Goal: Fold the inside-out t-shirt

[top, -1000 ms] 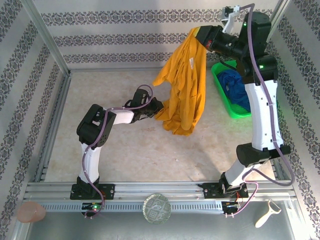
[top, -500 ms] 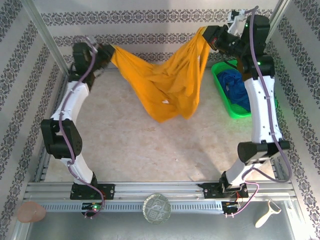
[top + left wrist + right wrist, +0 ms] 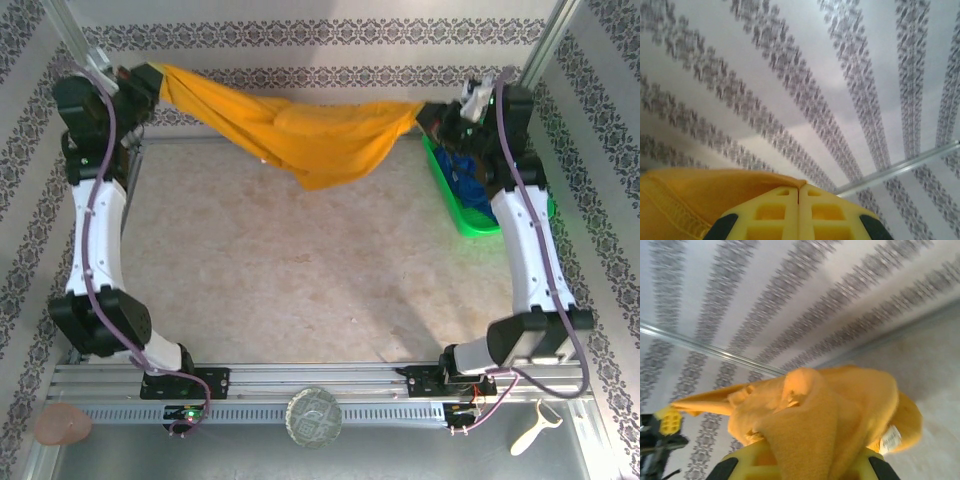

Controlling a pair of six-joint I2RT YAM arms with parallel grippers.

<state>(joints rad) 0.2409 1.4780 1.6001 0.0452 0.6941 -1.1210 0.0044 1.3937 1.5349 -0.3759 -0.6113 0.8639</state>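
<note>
Above the far half of the counter (image 3: 300, 290), the inside-out t-shirt (image 3: 300, 135) hangs in the air as a mustard-yellow band stretched from one side of the cell to the other, clear of the surface. Its upper edge runs nearly taut between the two arms, while the middle of the cloth sags in loose folds to a rounded low point slightly right of centre. The left hand (image 3: 150, 80) is clenched on the shirt's left end high in the far-left corner. In the left wrist view its yellow fingers (image 3: 765, 212) are pressed flat together, with a stitched hem of the cloth running in between them from the left. The right hand (image 3: 432, 112) grips the opposite end at the far right. In the right wrist view a thick bunch of fabric is pinched between its fingers and spills over them, and a small white label (image 3: 889, 439) shows on the lower right of the bunch. Just beside and below the right hand, a green basket (image 3: 440, 185) sits against the right wall of the counter, holding a dark blue garment (image 3: 472, 178). The striped patterned walls close in the counter on three sides. At the near edge, outside the rail that carries the arm bases, lie a round glass dish (image 3: 314, 417), a pale peeler (image 3: 535, 428) at the right and a pinkish object (image 3: 62, 424) at the left.
</note>
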